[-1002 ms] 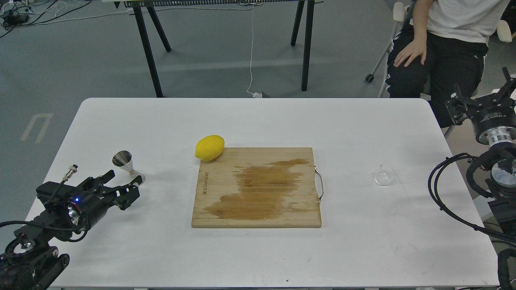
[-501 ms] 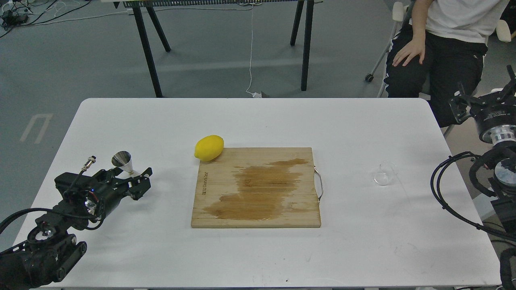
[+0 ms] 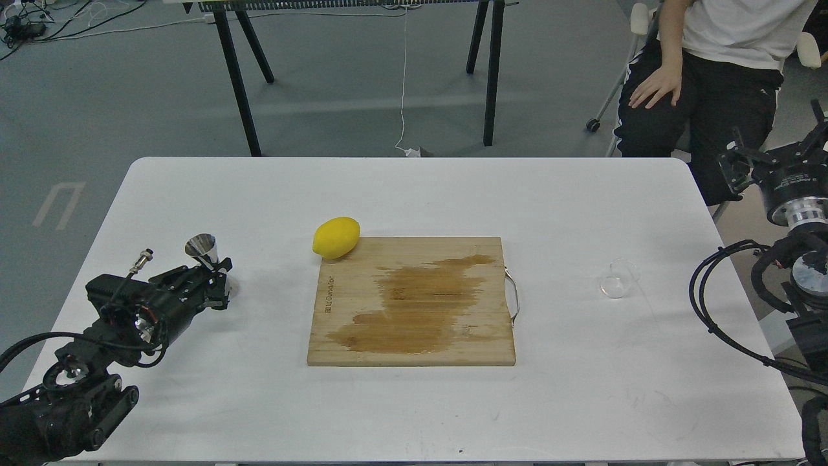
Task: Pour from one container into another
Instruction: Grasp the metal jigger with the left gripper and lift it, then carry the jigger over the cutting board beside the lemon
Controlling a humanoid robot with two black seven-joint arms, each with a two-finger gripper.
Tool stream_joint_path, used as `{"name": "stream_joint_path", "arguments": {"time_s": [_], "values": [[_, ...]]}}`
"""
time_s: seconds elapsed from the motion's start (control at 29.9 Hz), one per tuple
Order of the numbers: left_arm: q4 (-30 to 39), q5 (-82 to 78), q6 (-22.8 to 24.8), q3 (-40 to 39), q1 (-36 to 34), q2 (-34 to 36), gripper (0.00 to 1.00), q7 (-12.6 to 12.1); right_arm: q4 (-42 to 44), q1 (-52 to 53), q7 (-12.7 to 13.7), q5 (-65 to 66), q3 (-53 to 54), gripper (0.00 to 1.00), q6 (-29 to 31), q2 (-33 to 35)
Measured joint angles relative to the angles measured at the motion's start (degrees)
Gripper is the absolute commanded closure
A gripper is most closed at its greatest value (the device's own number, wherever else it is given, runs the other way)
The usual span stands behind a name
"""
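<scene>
The shiny steel jigger (image 3: 202, 248) stands at the table's left side, leaning slightly. My left gripper (image 3: 221, 283) sits right at its lower cone, with the dark fingers on either side of the base; whether they press on it cannot be made out. The clear glass cup (image 3: 616, 280) rests on the table's right side, well to the right of the board. My right gripper (image 3: 776, 147) hangs beyond the table's right edge, above and to the right of the cup, with its fingers spread and nothing between them.
A wooden cutting board (image 3: 362, 343) with a wet stain lies mid-table, a metal handle on its right edge. A lemon (image 3: 336, 237) touches its far left corner. A seated person (image 3: 711, 77) is behind the table's right corner.
My left gripper moved a short way from beside the jigger to the jigger's base. The jigger's top shifted slightly up and to the right. My right gripper barely moved.
</scene>
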State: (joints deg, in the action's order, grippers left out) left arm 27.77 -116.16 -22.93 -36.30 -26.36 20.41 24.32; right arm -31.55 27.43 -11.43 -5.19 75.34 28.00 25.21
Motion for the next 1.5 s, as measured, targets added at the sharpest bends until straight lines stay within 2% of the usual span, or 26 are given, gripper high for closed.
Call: {"name": "stream_joint_path", "arguments": {"time_s": [0.13, 0.4, 0.53, 0.7, 0.9, 1.14, 1.37, 1.5], "values": [[2.8, 0.0, -0.8, -0.1, -3.0, 2.2, 0.82, 0.2, 0.0, 0.0, 0.0, 0.0, 0.1, 0.00, 0.0, 0.4], [17.9, -5.8, 0.2, 2.7, -10.0, 5.2, 0.84, -0.3, 0.0, 0.0, 0.0, 0.0, 0.1, 0.00, 0.0, 1.0], [23.5, -8.6, 0.8, 6.5, -12.4, 4.4, 0.85, -1.1, 0.1, 0.0, 0.0, 0.0, 0.1, 0.00, 0.0, 1.3], [25.2, -8.8, 1.3, 10.5, -14.0, -1.0, 0.85, -2.2, 0.1, 0.0, 0.0, 0.0, 0.1, 0.00, 0.0, 2.4], [24.3, -8.9, 4.5, 18.7, -14.9, -8.8, 0.85, -3.1, 0.2, -0.4, 0.0, 0.0, 0.1, 0.00, 0.0, 3.1], [14.8, -8.8, 5.6, 23.9, -16.0, -19.1, 0.84, -5.7, 0.2, -0.9, 0.0, 0.0, 0.1, 0.00, 0.0, 4.2], [7.6, -8.8, 5.6, 25.3, -17.5, -20.4, 0.80, -6.3, 0.3, -1.2, 0.0, 0.0, 0.1, 0.00, 0.0, 4.6], [3.7, -8.8, 5.6, 28.7, -18.8, -20.4, 0.80, -6.3, 0.3, -1.3, 0.0, 0.0, 0.1, 0.00, 0.0, 4.6]]}}
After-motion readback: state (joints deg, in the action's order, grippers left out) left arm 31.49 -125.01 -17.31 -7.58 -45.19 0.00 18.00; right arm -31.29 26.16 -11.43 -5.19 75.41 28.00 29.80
